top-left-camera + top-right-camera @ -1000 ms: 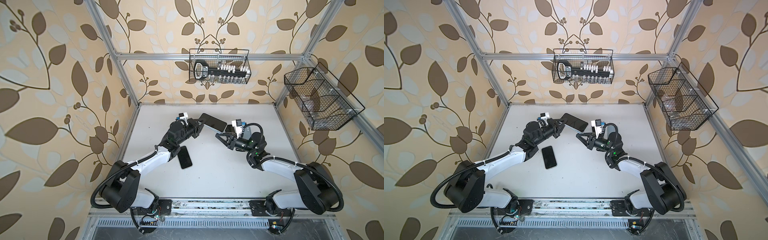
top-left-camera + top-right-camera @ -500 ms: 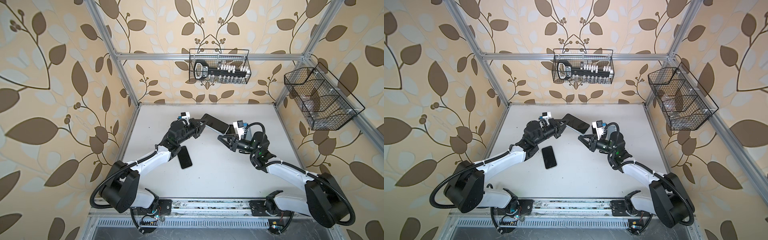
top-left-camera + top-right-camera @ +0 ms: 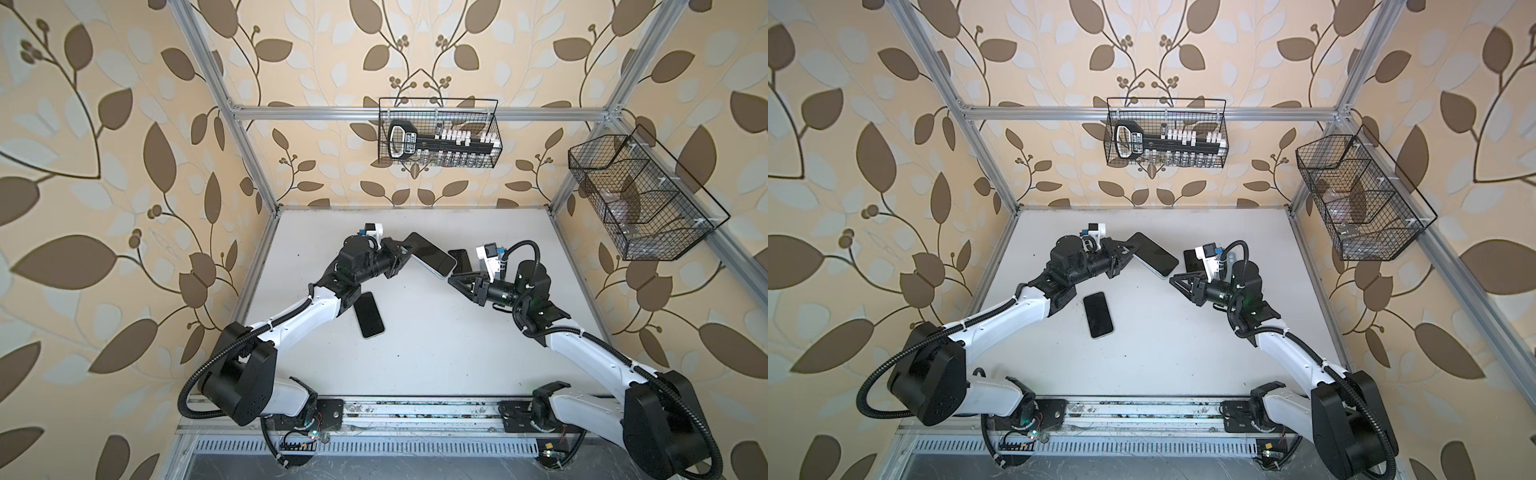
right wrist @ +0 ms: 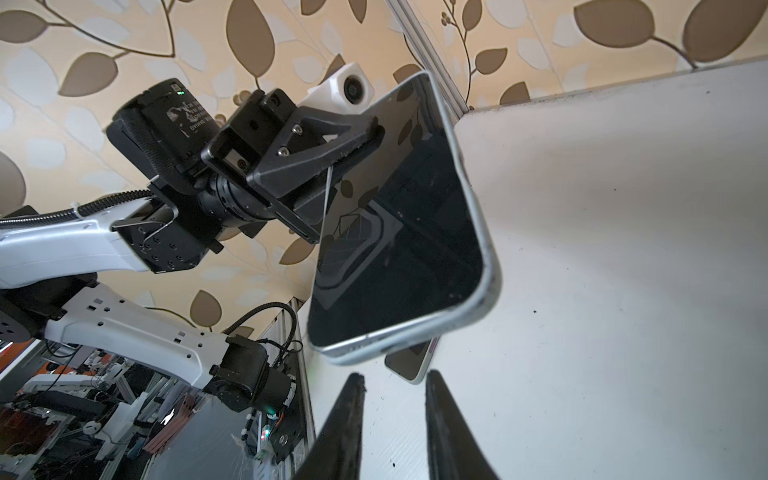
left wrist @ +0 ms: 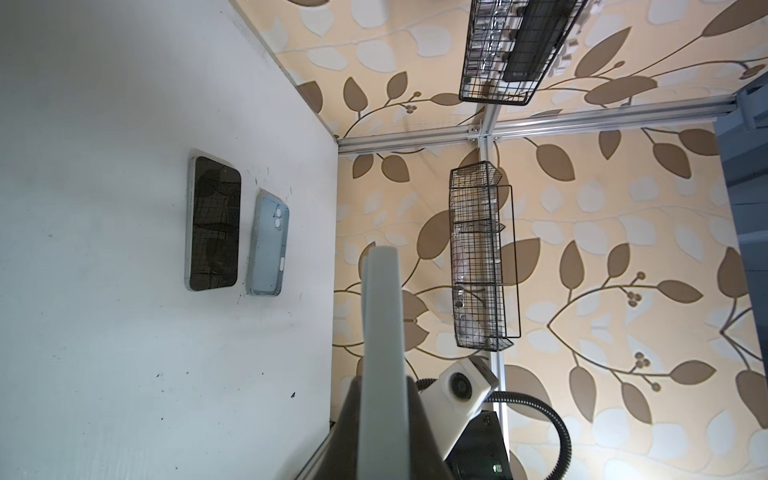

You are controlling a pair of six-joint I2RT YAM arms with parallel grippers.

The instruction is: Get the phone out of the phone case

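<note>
One phone [image 3: 430,253] [image 3: 1152,254] [image 4: 407,232] hangs in the air, its dark screen ringed by the pale rim of its case [image 4: 486,266] [image 5: 382,332]. The left gripper [image 3: 405,249] [image 3: 1128,249] [image 4: 370,137] is clamped on one short end of it. One finger [image 4: 332,141] is pressed on the glass, and the other is hidden behind the back. From that grip the phone juts straight out past the fingertips, clear of the table [image 3: 436,353].

The right gripper [image 3: 451,280] [image 3: 1172,281] [image 4: 395,374] faces the phone's free end and stops just short of it. Its jaws stand slightly apart with nothing between them, and they do not touch the rim.

A second phone [image 3: 369,314] [image 3: 1098,314] lies screen up on the table beneath the left forearm, well behind that gripper's fingers. A third phone [image 3: 461,259] [image 3: 1190,259] [image 5: 214,224] lies flat just beyond the right wrist camera. Close alongside it, but apart, is a pale blue shell [image 5: 268,245] with camera rings. Whether that shell is empty cannot be told.

Two wire baskets [image 3: 440,133] [image 3: 640,195] hang on the walls, far past both grippers.
</note>
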